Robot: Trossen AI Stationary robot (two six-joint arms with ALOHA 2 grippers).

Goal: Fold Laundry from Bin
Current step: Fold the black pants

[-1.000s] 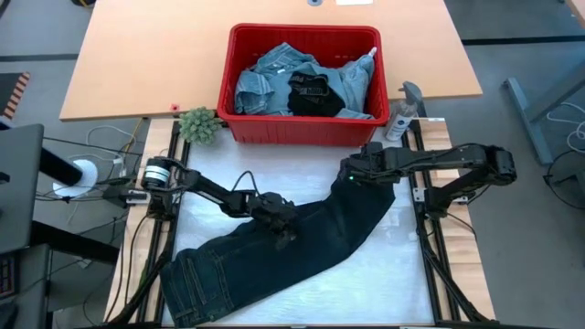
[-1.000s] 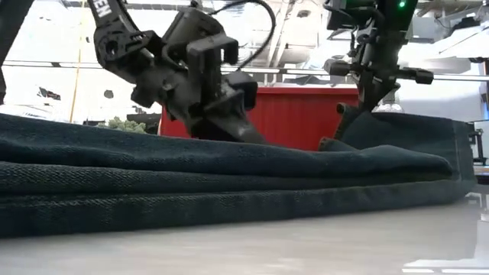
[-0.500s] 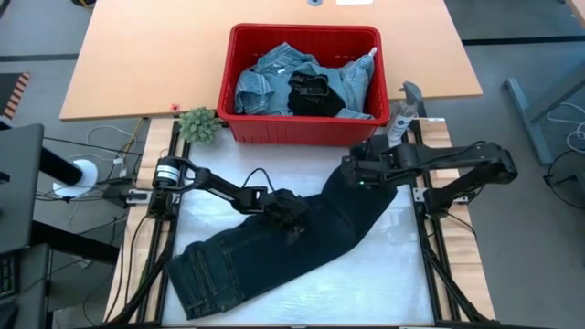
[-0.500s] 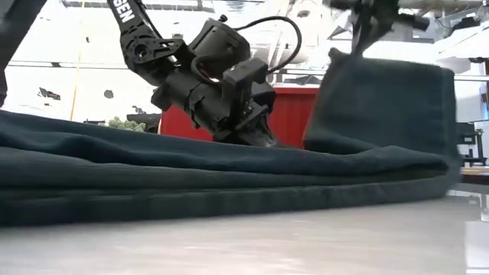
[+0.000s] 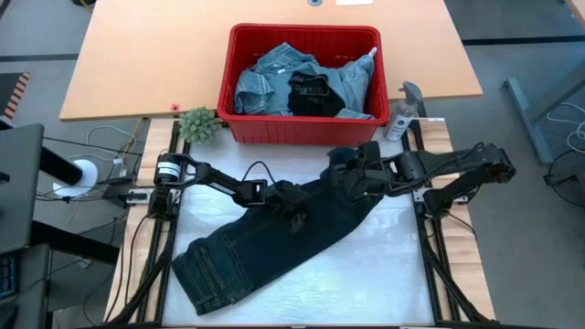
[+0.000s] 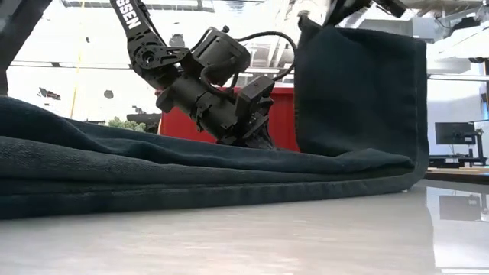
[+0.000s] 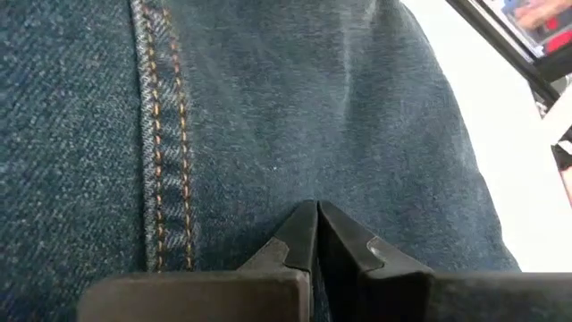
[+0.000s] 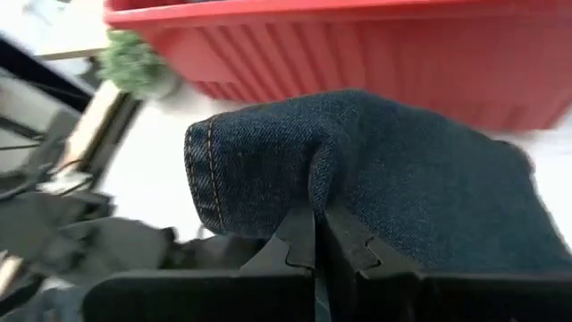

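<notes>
A pair of dark blue jeans point(image 5: 260, 247) lies aslant on the white table top, waist end at the near left. My left gripper point(image 5: 297, 215) is shut and rests on the legs near their middle point(image 6: 256, 141). My right gripper point(image 5: 340, 174) is shut on the leg end, which hangs as an upright flap point(image 6: 359, 92) above the rest. Behind stands the red bin point(image 5: 302, 130) with light blue denim and a black piece of laundry point(image 5: 306, 84) inside. My left gripper presses its shut fingertips point(image 7: 304, 224) onto the jeans' leg beside the orange-stitched seam point(image 7: 165, 179), slanting down from the table's left. The cloth under them lies flat on the table. My right gripper pinches the leg end just behind the stitched hem point(image 8: 206, 170) between its two fingers point(image 8: 299, 234), where a small pleat rises. The end is lifted clear and hangs down from the fingers, while the rest of the legs stays on the table.
A small green plant point(image 5: 198, 125) stands at the bin's left corner and a spray bottle point(image 5: 402, 111) at its right. Metal rails point(image 5: 428, 256) border the white surface. A wooden table point(image 5: 137, 64) lies behind, with cables and a spool point(image 5: 78, 175) at the left.
My right gripper has risen and gone toward the table's left with the leg end, which has come off the table and now hangs as an upright flap. My left gripper has slid along the legs toward the right, still shut.
</notes>
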